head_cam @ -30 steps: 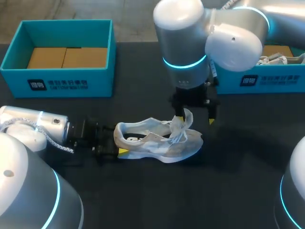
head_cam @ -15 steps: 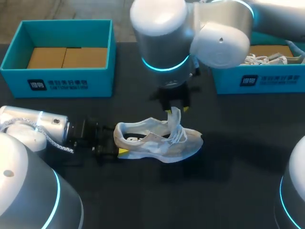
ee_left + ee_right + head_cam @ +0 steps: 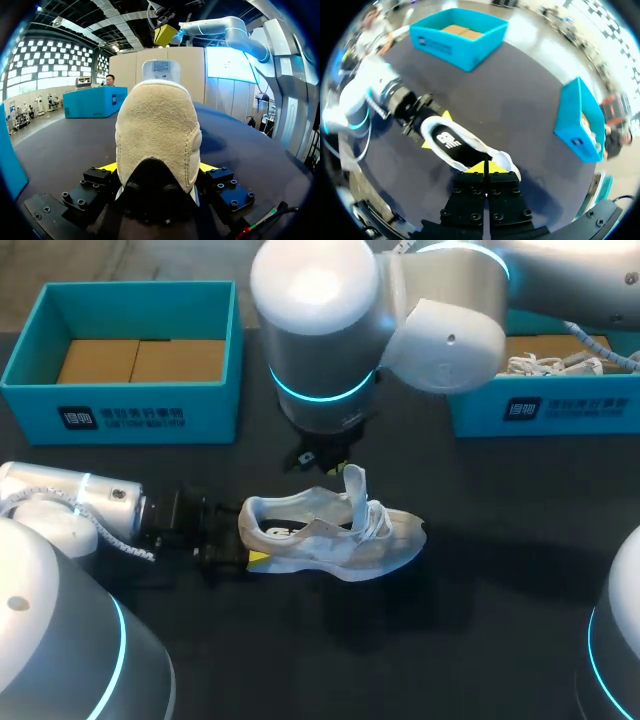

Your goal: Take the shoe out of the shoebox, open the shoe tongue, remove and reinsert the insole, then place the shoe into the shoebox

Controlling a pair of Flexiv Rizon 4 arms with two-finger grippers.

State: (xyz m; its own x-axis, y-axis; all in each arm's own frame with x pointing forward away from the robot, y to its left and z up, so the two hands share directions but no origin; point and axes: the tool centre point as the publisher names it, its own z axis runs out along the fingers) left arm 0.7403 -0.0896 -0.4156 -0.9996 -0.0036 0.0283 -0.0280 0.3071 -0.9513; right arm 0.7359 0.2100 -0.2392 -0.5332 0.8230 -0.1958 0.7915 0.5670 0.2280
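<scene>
A white sneaker (image 3: 330, 535) stands on its sole on the dark table, toe to the right. My left gripper (image 3: 250, 535) comes in low from the left, and its yellow tips press both sides of the tan heel (image 3: 157, 130). The right arm hangs over the shoe, its bulk hiding most of my right gripper (image 3: 335, 465) in the head view. In the right wrist view that gripper (image 3: 485, 167) has its yellow tips pressed together on the white tongue (image 3: 505, 161). The tongue (image 3: 352, 488) stands pulled upright, and the dark insole (image 3: 455, 147) shows in the opening.
A blue shoebox (image 3: 130, 350) with cardboard in its bottom stands at the back left. A second blue box (image 3: 545, 405) at the back right holds another white shoe. Bare table lies in front of the sneaker and to its right.
My right gripper closed its fingers on the tongue and moved left, drawing the tongue up and back toward the heel. The left arm and the shoe stayed put.
</scene>
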